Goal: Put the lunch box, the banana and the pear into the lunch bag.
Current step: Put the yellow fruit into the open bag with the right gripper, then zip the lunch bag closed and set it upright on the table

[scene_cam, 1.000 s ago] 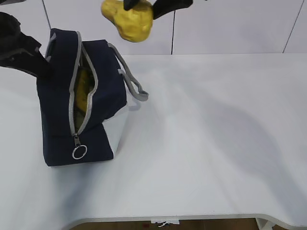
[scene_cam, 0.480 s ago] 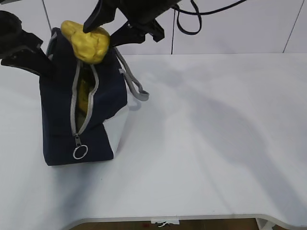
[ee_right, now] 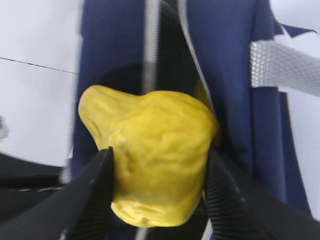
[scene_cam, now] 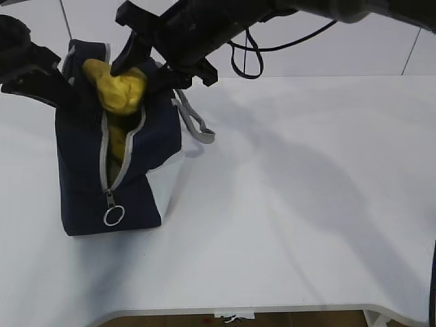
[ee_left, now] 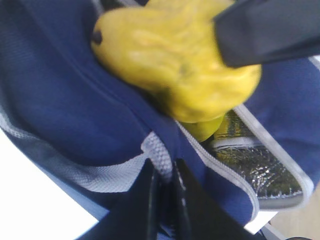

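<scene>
The navy lunch bag [scene_cam: 139,160] stands at the table's left with its zipper open. My right gripper [scene_cam: 139,71] is shut on the lumpy yellow pear [scene_cam: 117,92] and holds it in the bag's top opening; in the right wrist view the pear [ee_right: 155,150] sits between the black fingers [ee_right: 92,195]. A yellow piece of the banana [scene_cam: 119,144] shows inside the opening. My left gripper [ee_left: 165,187] is shut on the bag's grey rope handle [ee_left: 159,155] at the bag's far-left side [scene_cam: 61,95]. The lunch box is hidden.
The bag's other grey handle [scene_cam: 197,126] hangs over its right side. The zipper ring pull [scene_cam: 112,216] hangs at the front. Silver lining [ee_left: 250,162] shows inside the bag. The white table [scene_cam: 306,191] spreads to the right; a white wall stands behind.
My right gripper has brought the pear down and to the left, from high above the bag into its top opening. The left gripper still holds the bag.
</scene>
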`<action>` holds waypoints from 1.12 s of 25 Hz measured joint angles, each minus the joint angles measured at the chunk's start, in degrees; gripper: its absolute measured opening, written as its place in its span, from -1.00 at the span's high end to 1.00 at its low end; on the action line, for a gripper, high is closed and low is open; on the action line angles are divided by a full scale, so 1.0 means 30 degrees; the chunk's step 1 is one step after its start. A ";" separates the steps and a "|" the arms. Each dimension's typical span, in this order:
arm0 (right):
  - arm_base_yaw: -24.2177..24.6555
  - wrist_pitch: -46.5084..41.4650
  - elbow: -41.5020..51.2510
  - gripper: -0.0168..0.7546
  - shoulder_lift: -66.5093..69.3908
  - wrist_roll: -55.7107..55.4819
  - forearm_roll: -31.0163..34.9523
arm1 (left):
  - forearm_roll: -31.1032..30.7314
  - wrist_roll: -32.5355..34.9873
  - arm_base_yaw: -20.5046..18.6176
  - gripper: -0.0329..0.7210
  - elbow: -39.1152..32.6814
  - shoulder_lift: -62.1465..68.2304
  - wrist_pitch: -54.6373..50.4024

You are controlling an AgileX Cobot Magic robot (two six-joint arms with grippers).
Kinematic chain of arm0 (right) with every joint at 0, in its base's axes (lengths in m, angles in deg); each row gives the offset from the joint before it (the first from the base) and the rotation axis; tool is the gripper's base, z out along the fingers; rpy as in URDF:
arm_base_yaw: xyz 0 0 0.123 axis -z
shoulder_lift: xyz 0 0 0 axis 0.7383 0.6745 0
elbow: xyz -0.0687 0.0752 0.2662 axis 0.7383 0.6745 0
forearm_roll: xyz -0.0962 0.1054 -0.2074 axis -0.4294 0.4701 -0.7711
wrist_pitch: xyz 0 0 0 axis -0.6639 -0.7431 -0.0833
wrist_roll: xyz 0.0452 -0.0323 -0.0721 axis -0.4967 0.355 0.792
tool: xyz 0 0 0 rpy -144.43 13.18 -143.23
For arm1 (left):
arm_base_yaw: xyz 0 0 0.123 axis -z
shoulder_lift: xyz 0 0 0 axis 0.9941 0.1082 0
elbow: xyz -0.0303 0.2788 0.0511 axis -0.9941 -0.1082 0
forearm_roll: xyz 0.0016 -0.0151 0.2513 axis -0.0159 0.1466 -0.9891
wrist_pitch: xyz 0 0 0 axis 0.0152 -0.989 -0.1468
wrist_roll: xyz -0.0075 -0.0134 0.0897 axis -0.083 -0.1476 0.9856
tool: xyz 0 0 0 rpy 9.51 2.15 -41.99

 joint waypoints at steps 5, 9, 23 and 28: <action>0.0000 0.0000 0.0000 -0.06 0.0386 0.0000 -0.1832 | 0.0000 0.0000 0.0000 0.88 0.0000 0.0000 -0.0123; 0.0000 -0.0100 0.0000 -0.06 0.0386 0.0000 -0.3260 | 0.0055 0.0000 0.0000 0.88 0.0000 0.0000 -0.0299; 0.0000 -0.2415 -0.1288 -0.38 0.0399 0.0000 -0.4520 | 0.0123 0.0000 0.0000 0.88 0.0000 0.0000 -0.0339; 0.0000 -0.3791 -0.3861 -0.38 0.0399 -0.0432 -0.6689 | 0.0123 0.0000 0.0000 0.88 0.0000 0.0000 -0.0348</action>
